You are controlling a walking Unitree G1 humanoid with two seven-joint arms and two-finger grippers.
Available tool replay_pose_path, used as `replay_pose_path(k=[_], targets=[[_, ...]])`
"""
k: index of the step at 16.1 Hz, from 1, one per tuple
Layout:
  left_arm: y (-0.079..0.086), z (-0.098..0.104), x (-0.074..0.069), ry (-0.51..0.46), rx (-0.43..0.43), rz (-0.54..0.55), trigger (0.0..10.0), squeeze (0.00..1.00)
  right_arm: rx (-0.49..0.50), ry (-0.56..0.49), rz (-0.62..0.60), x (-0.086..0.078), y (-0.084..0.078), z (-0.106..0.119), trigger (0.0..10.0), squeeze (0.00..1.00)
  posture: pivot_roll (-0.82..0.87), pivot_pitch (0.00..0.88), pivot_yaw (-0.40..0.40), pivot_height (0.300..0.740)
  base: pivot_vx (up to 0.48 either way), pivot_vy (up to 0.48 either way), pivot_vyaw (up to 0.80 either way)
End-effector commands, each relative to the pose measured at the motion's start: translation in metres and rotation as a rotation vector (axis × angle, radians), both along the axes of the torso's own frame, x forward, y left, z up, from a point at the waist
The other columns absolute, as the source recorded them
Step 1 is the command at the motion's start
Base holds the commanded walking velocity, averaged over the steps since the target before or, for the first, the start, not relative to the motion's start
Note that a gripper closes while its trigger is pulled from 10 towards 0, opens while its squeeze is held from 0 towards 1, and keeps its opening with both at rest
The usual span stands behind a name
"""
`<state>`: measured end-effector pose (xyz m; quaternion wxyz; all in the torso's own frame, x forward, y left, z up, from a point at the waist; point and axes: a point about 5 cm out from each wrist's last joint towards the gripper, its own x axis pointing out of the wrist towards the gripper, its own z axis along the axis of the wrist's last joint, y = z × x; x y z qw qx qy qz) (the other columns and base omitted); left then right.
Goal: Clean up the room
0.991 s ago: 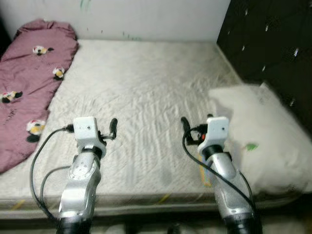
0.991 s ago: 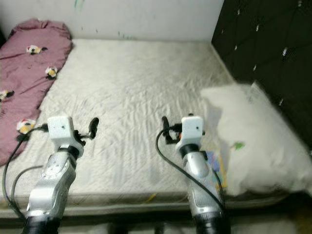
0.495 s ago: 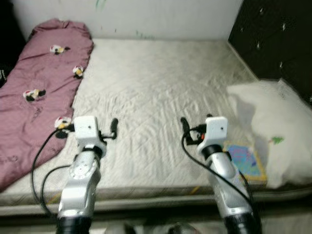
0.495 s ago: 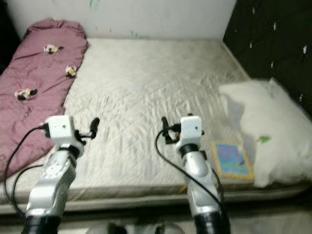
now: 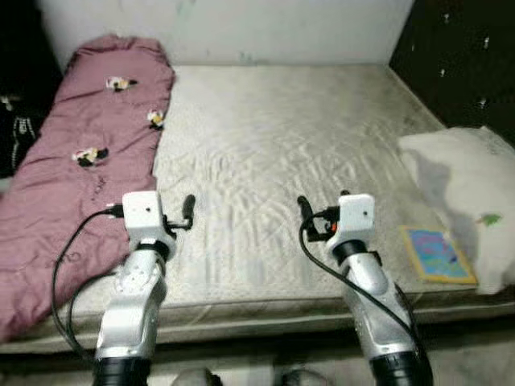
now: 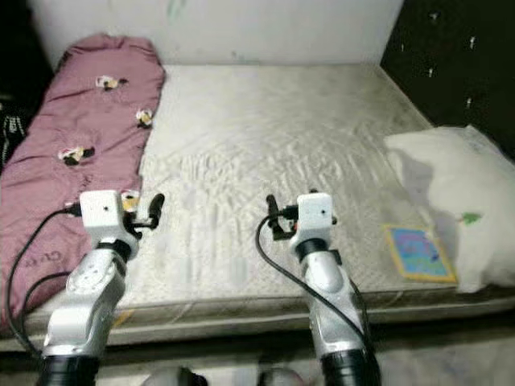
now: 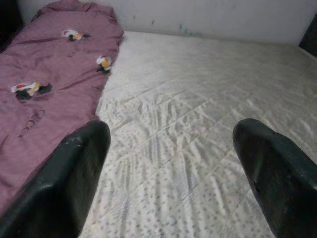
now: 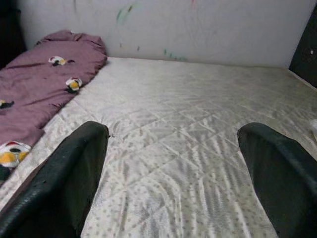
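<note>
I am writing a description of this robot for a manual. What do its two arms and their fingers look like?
Both arms are silver metal with rounded joint housings. Each ends in a white boxy block at the wrist, and a looping black cable runs along each arm. The left gripper and right gripper have black fingers, broad and rounded.

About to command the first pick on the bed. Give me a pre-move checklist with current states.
1. Left gripper open and empty: ok; its black fingers stand wide apart with nothing between them.
2. Right gripper open and empty: ok.
3. Both grippers held over the near part of the quilted white mattress, touching nothing: ok.
4. Colourful flat picture book in plain sight at the mattress's near right corner, beside the white pillow: ok.
5. Book within the right arm's reach: cannot tell.
6. Crumpled maroon blanket with cartoon prints tidy: not ok; it lies along the left side.
</note>
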<state>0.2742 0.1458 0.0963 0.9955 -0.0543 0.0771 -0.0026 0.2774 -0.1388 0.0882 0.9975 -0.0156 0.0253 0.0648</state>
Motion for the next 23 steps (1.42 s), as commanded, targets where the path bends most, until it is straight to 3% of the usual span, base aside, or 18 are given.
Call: replay_pose_path(k=[1, 23], targets=[[0.0004, 0.0003, 0.0, 0.001, 0.011, -0.002, 10.0, 0.0, -0.001, 0.007, -0.006, 0.0017, -0.0023, 0.0006, 10.0, 0.0, -0.03, 0.0, -0.026, 0.74, 0.0, 0.472, 0.0], [0.0072, 0.0011, 0.0061, -0.018, 0.046, 0.041, 10.0, 0.0, -0.04, -0.049, 0.01, 0.01, -0.0017, 0.009, 10.0, 0.0, -0.04, 0.0, -0.031, 0.74, 0.0, 0.467, 0.0]])
